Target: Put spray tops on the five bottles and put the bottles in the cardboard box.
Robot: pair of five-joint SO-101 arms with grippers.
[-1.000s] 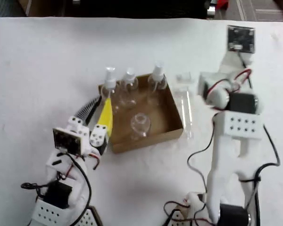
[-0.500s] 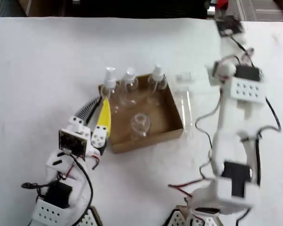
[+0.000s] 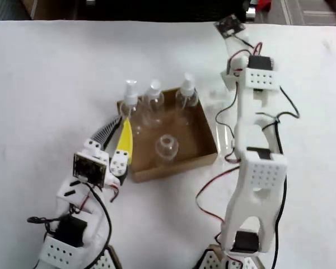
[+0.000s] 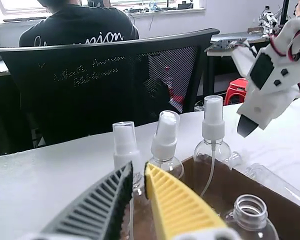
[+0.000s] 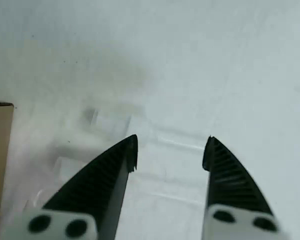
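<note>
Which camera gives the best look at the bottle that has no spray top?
The high view: the uncapped bottle stands whole inside the cardboard box. The left wrist view catches its neck and shoulders.

Both arms were white moulded plastic.

Left arm [image 3: 64, 193]: black servo block low down, red and black cables hanging in loose loops, and a bare circuit board [image 3: 90, 166] at the wrist. Left gripper [image 4: 138, 172]: one yellow finger [image 4: 180, 210] and one dark grey finger [image 4: 97, 205], both ribbed.

Right arm [image 3: 247, 126]: white perforated panels [image 3: 261, 174] with rows of round holes, black servos between links, and red and black wires along its length. Right gripper [image 5: 171, 150]: two black pointed fingers [image 5: 100, 180], ridged inside, set on white mounts with dark round holes.
</note>
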